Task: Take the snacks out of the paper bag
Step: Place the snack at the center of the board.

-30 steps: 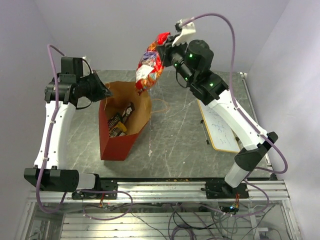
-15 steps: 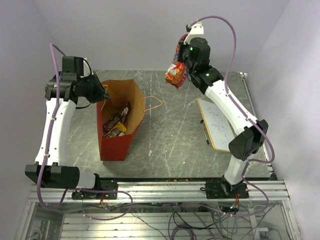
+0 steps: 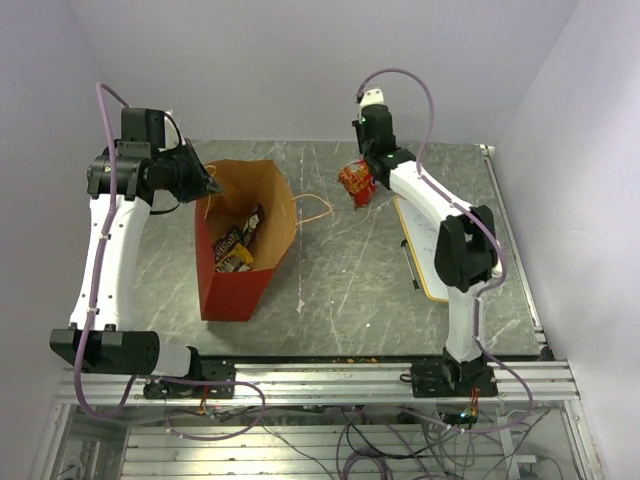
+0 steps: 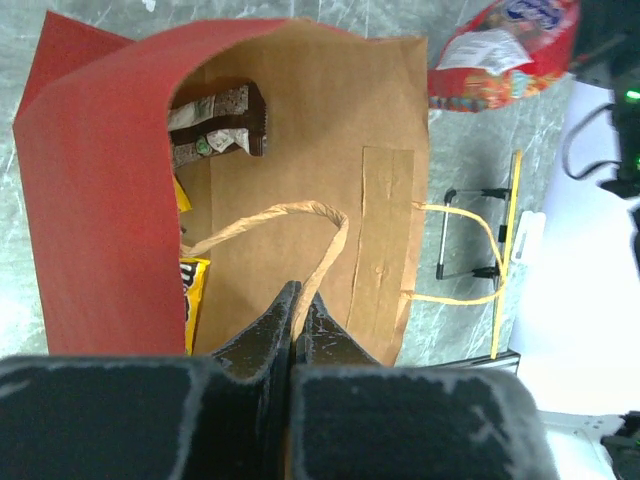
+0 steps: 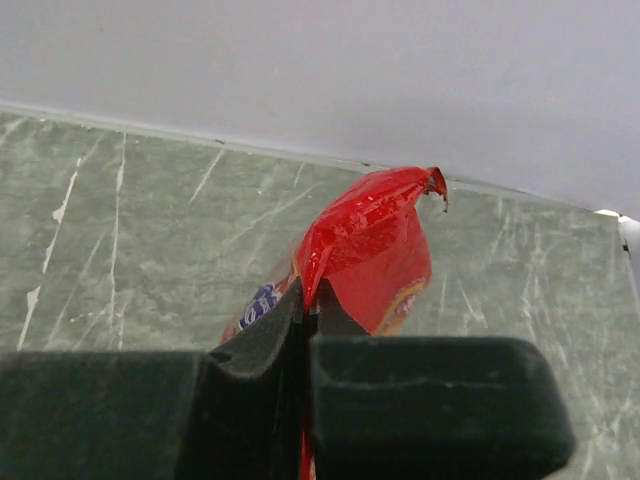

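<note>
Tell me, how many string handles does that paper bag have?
2. One handle is pinched in the left gripper; the other handle loops free outside the paper bag.

Glossy crinkly packet (image 5: 370, 240); matt kraft paper bag (image 4: 100, 200)

**Around the work area**

A grey-green stone-patterned table (image 3: 350, 290) streaked with pale scratches fills the middle. On its right part a white board (image 3: 425, 252) with a light wooden frame lies flat, faint writing on it. A thin dark metal bracket (image 4: 465, 230) sits at the board's left edge. Plain pale walls (image 3: 250, 70) stand behind. A metal rail (image 3: 330, 378) runs along the near edge, with tangled cables (image 3: 350, 440) below it.
</note>
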Tool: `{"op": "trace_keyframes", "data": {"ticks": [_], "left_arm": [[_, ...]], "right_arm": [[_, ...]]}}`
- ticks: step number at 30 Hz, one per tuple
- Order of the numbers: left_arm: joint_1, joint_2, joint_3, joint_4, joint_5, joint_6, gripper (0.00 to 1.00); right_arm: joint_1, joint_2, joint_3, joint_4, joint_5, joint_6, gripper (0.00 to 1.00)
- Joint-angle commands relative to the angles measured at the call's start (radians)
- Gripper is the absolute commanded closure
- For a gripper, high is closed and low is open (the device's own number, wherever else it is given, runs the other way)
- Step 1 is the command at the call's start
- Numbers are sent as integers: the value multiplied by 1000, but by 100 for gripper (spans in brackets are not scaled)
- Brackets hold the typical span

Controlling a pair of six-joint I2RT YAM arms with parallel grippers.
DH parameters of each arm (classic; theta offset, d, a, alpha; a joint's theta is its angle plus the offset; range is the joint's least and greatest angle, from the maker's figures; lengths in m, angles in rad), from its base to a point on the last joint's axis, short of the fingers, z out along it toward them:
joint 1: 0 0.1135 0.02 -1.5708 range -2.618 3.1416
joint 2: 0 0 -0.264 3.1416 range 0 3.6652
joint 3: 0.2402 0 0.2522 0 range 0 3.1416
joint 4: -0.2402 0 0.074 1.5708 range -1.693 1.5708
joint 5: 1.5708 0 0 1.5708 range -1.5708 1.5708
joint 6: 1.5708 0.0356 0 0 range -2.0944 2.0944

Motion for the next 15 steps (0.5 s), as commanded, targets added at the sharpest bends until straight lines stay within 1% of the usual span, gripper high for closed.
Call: {"op": "trace_keyframes", "data": {"ticks": [1,4,5,6,7,9,10,13,15], "left_arm": [[9,4,79,-25,-22,20,93],[9,12,110,-60,-44,33,93],[10,12,115,-66,-44,35,93],[10,10,116,-71,-43,36,93],[10,7,115,-73,-43,39,93],[10,0,106,-78,-45,46,93],[9,-4,99,-77,-48,51,93],[10,-18,67,-55,-37,57,93],[10,-16,57,-40,-11,53,93]], "right_arm": [[61,118,116,122,7,-29,100],[111,220,181,148,-39,23,100],[115,259,214,140,-62,68,88],[116,294,243,126,-84,121,71],[115,324,276,101,-114,174,59],[114,349,337,38,-180,233,48],[115,334,337,29,-217,252,44],[115,238,269,2,-282,301,35],[115,169,244,-68,-294,321,29]]}}
